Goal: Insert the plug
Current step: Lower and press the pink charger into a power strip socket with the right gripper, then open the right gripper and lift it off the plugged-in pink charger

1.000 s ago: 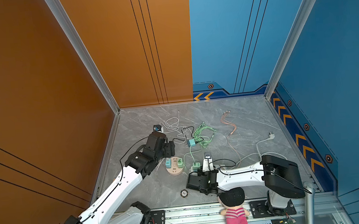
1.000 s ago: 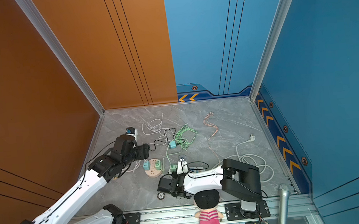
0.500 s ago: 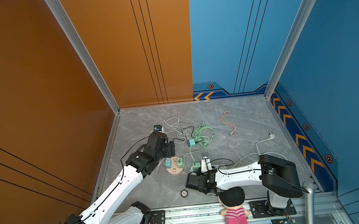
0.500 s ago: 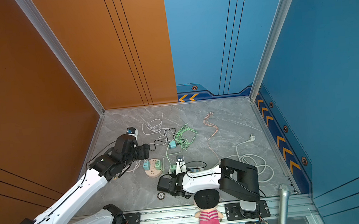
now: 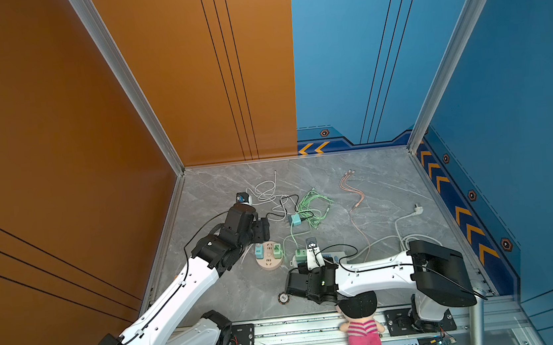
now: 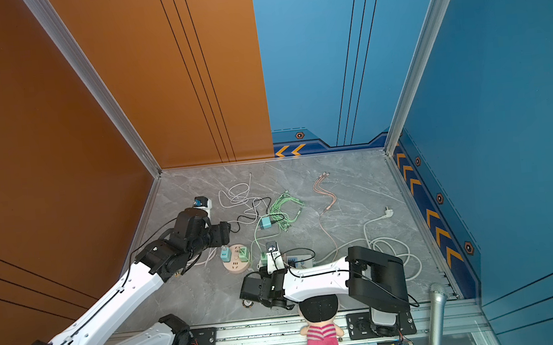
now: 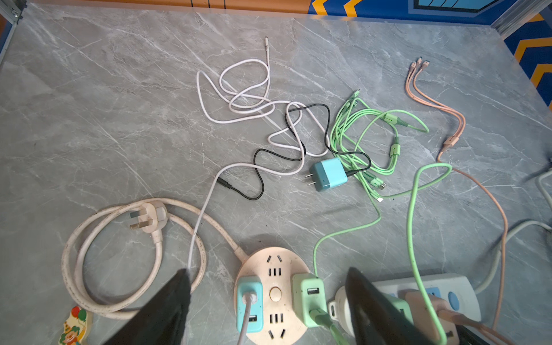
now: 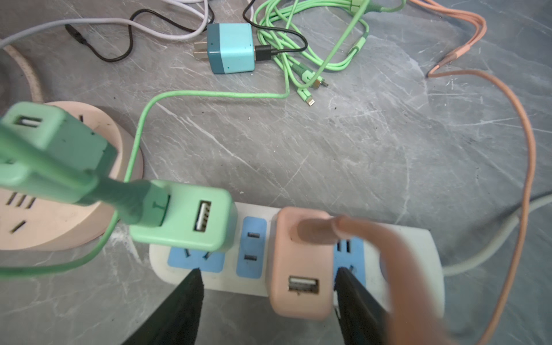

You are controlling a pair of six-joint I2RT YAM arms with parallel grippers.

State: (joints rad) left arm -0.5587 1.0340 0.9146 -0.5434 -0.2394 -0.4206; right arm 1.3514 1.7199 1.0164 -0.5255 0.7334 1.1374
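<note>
Right claw (image 8: 268, 269): we see its fingers wide apart, holding nothing.
Pink plug (image 8: 301, 268): it sits in the white power strip (image 8: 418, 248), between the right claw's fingers, one finger just beside it.
Green plug (image 8: 185, 221): in the same strip, before the other finger.
Left claw (image 7: 267, 269): fingers apart, holding nothing.
Round socket (image 7: 263, 265): just in front of the left claw.
Blue charger (image 7: 328, 174): loose on the surface (image 7: 119, 119), far out in front of both claws.
</note>
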